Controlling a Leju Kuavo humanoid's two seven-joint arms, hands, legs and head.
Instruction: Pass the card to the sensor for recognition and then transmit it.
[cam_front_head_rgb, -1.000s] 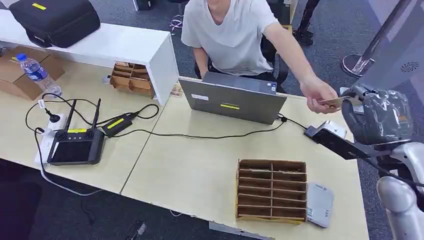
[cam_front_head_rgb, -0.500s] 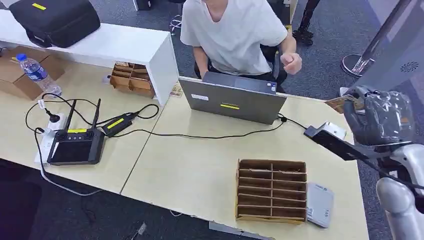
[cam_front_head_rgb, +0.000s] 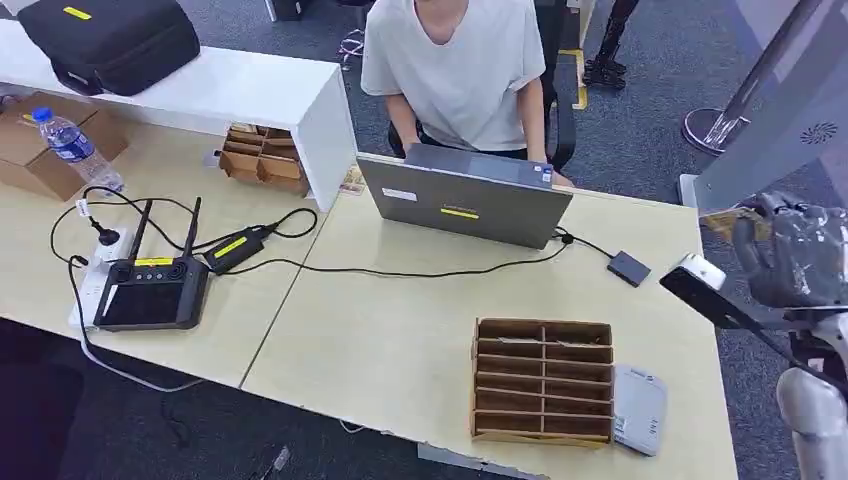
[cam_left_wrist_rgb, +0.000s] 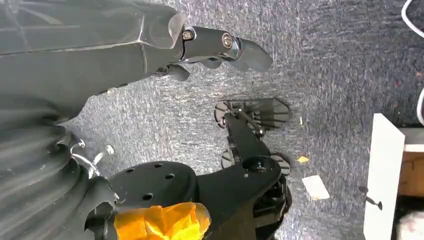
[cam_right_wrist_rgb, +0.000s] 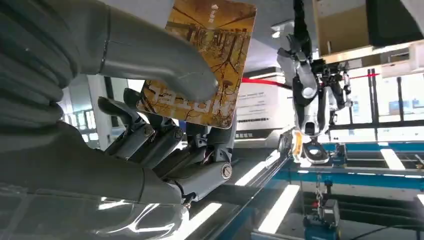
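One hand is doing the work at this moment: the right hand (cam_right_wrist_rgb: 150, 130) is pinching the card (cam_right_wrist_rgb: 200, 60), its thick thumb pressing on the printed face while the darker fingers (cam_right_wrist_rgb: 150, 137) are backing it from behind, so roughly half the card is sticking out free beyond the grip. In the head view that right hand (cam_front_head_rgb: 795, 250) is hanging raised at the far right edge of the table (cam_front_head_rgb: 400, 350), with the card (cam_front_head_rgb: 722, 222) projecting from it toward the table side, its long axis running roughly away from the palm. Working outward, the small black sensor (cam_front_head_rgb: 629, 268) is lying flat on the tabletop, on the end of a cable coming from the laptop (cam_front_head_rgb: 465, 198); it is lying inward of the hand and lower than it, near but apart. The coming move is therefore, as I judge it, turning on one relation: the card's free end is already pointing toward the sensor's side, so the hand is needing to travel inward and down until that end is over the black pad. The left hand (cam_left_wrist_rgb: 215, 47) is hanging over the carpet well away from the table, holding nothing, its fingers loosely extended, so the right arm is plainly the nearer one.
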